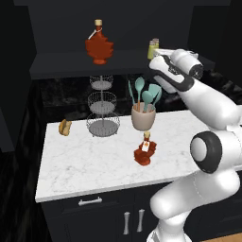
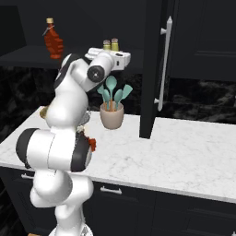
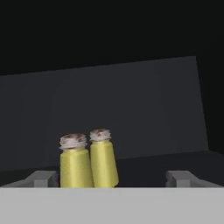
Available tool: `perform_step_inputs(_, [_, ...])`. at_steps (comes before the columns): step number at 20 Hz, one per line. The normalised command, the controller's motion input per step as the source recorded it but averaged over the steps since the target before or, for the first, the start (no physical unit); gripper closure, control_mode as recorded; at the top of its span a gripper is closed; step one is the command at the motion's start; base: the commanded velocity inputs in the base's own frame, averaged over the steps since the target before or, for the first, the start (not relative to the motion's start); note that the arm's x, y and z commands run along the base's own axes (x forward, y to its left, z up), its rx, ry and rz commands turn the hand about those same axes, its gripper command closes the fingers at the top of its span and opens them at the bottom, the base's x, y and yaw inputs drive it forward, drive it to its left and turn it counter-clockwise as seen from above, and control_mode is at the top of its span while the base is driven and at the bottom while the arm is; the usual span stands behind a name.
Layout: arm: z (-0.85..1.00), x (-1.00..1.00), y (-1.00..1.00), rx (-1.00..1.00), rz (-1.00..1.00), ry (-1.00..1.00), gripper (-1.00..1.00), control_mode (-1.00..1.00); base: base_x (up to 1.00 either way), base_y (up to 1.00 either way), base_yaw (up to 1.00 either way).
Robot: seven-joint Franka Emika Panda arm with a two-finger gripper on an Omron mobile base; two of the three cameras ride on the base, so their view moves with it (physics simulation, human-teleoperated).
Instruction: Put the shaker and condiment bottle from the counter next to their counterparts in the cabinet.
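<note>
Two shakers [image 3: 89, 159] touching on cabinet shelf [image 3: 166, 166] — no readable label

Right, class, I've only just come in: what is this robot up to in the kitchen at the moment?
The arm is reaching up to the cabinet shelf, its gripper open around two yellow shakers standing side by side, so one shaker looks delivered beside its match. The leaf-shaped bottle stands further along the shelf. The small condiment bottle is on the counter, not yet put away.

Flat rendered light, bright white counter [image 1: 94, 160], very dim cabinet [image 1: 61, 64] interior, soft low-resolution hand view, no glare
</note>
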Motion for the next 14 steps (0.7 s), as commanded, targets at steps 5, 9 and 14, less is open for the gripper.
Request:
perform_step_inputs(5, [0.37,-0.92,0.04,0.06,0.00,0.00,-1.00,-1.00,0.00,0.00,0.00])
perform_step_inputs(9, [0.54,-0.82,0.19,0.02,0.00,0.02,-1.00,-1.00,0.00,0.00,0.00])
perform_step_inputs(14, [0.39,-0.76,0.31,0.00,0.00,0.07,-1.00,-1.00,0.00,0.00,0.00])
